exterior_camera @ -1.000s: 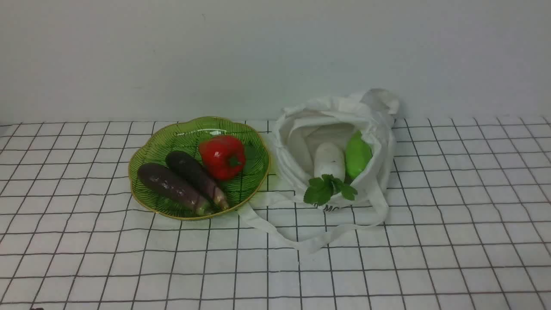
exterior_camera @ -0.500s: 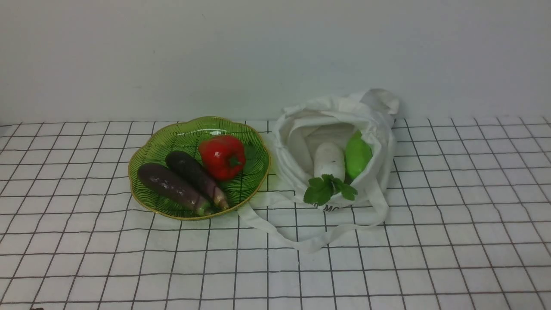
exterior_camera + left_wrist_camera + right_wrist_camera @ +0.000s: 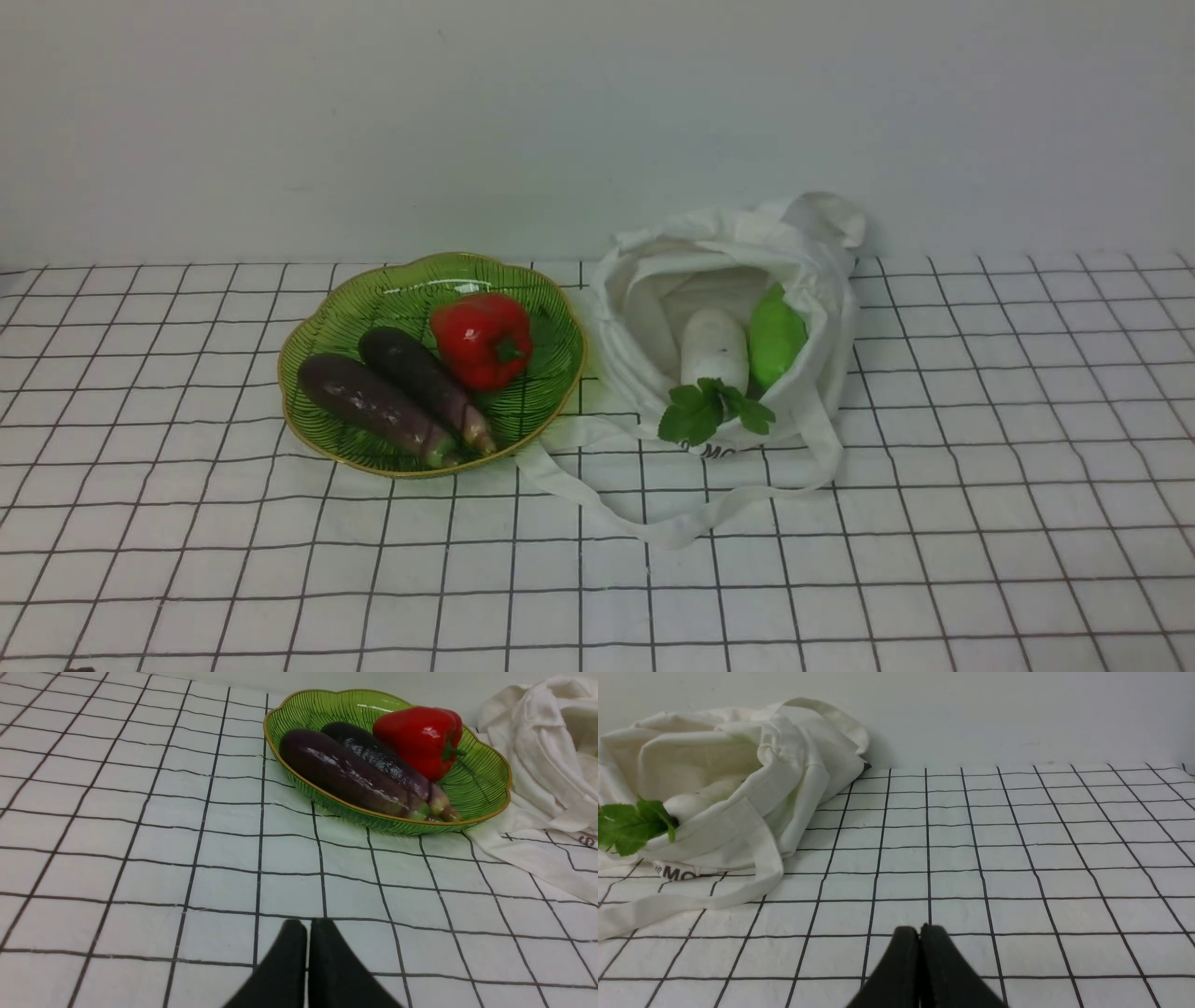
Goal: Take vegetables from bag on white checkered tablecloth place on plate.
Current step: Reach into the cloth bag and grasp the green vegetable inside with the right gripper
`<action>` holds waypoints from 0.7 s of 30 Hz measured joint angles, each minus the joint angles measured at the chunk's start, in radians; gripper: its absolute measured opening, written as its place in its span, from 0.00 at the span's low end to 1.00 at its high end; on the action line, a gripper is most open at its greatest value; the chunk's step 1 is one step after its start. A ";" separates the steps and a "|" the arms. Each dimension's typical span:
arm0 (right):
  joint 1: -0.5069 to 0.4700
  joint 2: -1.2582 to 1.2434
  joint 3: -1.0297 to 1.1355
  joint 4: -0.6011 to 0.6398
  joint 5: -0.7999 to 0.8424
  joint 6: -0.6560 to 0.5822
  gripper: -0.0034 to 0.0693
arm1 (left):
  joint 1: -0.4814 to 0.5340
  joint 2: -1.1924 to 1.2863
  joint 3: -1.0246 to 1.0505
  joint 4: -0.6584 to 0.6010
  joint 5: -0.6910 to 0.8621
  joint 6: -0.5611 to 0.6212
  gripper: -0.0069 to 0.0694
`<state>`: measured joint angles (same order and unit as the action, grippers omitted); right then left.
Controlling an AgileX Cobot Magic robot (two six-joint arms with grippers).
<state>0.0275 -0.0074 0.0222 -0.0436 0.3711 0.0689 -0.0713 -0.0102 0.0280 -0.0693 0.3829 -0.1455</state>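
The white cloth bag [image 3: 822, 308] lies open on the white checkered tablecloth [image 3: 934, 560], right of the green plate [image 3: 327, 327]. Inside it lie the white radish [image 3: 714, 347] with green leaves [image 3: 709, 411] and the green cucumber [image 3: 776, 338]. The bag [image 3: 738, 788] and the radish leaves [image 3: 630, 823] also show in the right wrist view. My left gripper [image 3: 308, 926] is shut and empty, low over the cloth, short of the plate [image 3: 486, 784]. My right gripper [image 3: 919, 931] is shut and empty, apart from the bag. Neither gripper shows in the front view.
The plate holds two dark purple eggplants [image 3: 392, 397] and a red bell pepper [image 3: 481, 338]. The bag's long strap [image 3: 653, 523] loops forward on the cloth. A pale wall [image 3: 597, 121] stands behind the table.
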 joint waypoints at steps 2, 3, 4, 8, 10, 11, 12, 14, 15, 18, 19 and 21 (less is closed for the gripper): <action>0.000 0.000 0.001 -0.007 -0.001 0.000 0.03 | 0.000 0.000 0.000 0.000 0.000 0.000 0.08; 0.000 0.000 0.001 -0.011 -0.007 0.001 0.03 | 0.000 0.000 0.000 0.000 0.000 0.000 0.08; 0.000 0.000 0.004 -0.008 -0.024 0.016 0.03 | 0.000 0.000 0.000 0.000 0.000 0.000 0.08; 0.000 0.000 0.008 0.145 -0.135 0.190 0.03 | 0.000 0.000 0.000 0.000 0.000 0.000 0.08; 0.000 0.000 0.008 0.317 -0.197 0.349 0.03 | 0.000 0.000 0.000 0.000 0.000 0.000 0.08; 0.000 0.000 0.008 0.381 -0.209 0.404 0.03 | 0.000 0.000 0.000 0.000 0.000 0.000 0.08; 0.000 0.000 0.008 0.429 -0.215 0.437 0.03 | 0.000 0.000 0.000 0.000 0.000 0.000 0.08; 0.000 0.000 0.008 0.460 -0.220 0.464 0.03 | 0.000 0.000 0.000 0.000 0.000 0.000 0.08; 0.000 0.000 0.008 0.481 -0.225 0.482 0.03 | 0.000 0.000 0.000 0.000 0.000 0.000 0.08; 0.000 0.000 0.008 0.496 -0.228 0.486 0.03 | 0.000 0.000 0.000 0.000 0.000 0.000 0.08; 0.000 0.000 0.008 0.498 -0.229 0.480 0.03 | 0.000 0.000 0.000 0.000 0.000 0.000 0.08; 0.000 0.000 0.008 0.499 -0.232 0.462 0.03 | 0.000 0.000 0.000 0.000 0.000 0.000 0.08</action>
<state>0.0275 -0.0074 0.0299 0.4553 0.1395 0.5304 -0.0713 -0.0102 0.0280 -0.0693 0.3829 -0.1455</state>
